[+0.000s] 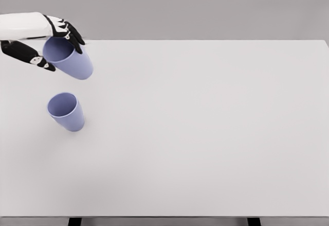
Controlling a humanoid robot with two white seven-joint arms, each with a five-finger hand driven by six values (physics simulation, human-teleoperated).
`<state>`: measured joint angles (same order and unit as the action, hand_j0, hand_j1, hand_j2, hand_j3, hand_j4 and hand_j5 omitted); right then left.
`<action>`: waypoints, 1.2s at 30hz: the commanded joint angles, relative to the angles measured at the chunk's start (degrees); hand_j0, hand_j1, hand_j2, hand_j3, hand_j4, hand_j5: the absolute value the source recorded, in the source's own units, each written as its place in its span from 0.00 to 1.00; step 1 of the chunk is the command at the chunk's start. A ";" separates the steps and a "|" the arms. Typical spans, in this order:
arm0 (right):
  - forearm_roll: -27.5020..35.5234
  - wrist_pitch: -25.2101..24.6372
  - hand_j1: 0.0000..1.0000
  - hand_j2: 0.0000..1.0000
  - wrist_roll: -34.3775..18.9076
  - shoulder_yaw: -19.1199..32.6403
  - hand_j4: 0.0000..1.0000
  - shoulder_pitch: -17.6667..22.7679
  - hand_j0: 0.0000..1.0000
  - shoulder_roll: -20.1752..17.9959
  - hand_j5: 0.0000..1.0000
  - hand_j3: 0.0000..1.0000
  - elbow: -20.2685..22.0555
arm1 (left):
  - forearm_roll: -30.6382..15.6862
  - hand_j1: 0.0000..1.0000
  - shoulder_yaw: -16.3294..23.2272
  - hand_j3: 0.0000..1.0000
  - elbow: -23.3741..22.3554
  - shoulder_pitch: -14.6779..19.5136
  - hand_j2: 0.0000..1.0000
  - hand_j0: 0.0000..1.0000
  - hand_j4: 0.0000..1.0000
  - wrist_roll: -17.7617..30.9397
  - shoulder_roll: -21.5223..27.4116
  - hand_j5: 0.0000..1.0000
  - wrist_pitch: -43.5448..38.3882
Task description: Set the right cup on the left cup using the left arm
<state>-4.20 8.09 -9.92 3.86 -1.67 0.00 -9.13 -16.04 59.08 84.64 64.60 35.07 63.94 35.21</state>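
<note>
Nearest the camera, toward nine o'clock of the scene's middle, the standing cup [66,111] sits upright on the white table [205,133], mouth open to the ceiling; it reads as the receiver, left alone so the other can drop into or onto it. At roughly twelve o'clock from it, and clear of it with table showing between, the held cup [69,57] is carried in the air, tilted so its mouth faces up and toward the camera and its base leans off toward four o'clock. The left hand [43,46] has it gripped at the rim end: dark fingers [72,34] curl over the far side of the mouth while the thumb side presses from nine o'clock, a closed pinch around the wall rather than a loose cradle. That sideways hold probably explains the slant, since the arm comes in low from the left edge. In my judgement the carry is nearly done but not lined up: the held cup wants righting and bringing toward six o'clock before release, or it may glance off the rim below. No right arm shows anywhere.
</note>
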 commanded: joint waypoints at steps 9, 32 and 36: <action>-0.02 0.08 1.00 1.00 -0.01 0.00 1.00 0.00 1.00 0.00 1.00 1.00 -0.01 | -1.36 0.65 0.07 0.65 6.24 -2.02 0.65 0.65 0.65 -0.07 10.42 0.65 -0.21; -0.02 0.00 1.00 1.00 -0.01 0.00 1.00 0.00 1.00 0.00 1.00 1.00 -0.01 | -1.18 0.66 -0.11 0.66 6.68 -6.94 0.66 0.66 0.66 -0.07 10.33 0.66 -0.21; -0.02 0.08 1.00 1.00 -0.01 0.00 1.00 0.00 1.00 0.00 1.00 1.00 -0.01 | -1.01 0.66 -0.11 0.66 5.80 -6.94 0.66 0.66 0.66 -0.07 10.07 0.66 -0.21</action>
<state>-4.20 8.09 -9.92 3.86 -1.67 0.00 -9.14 -16.76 59.09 90.91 57.57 35.02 74.05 35.17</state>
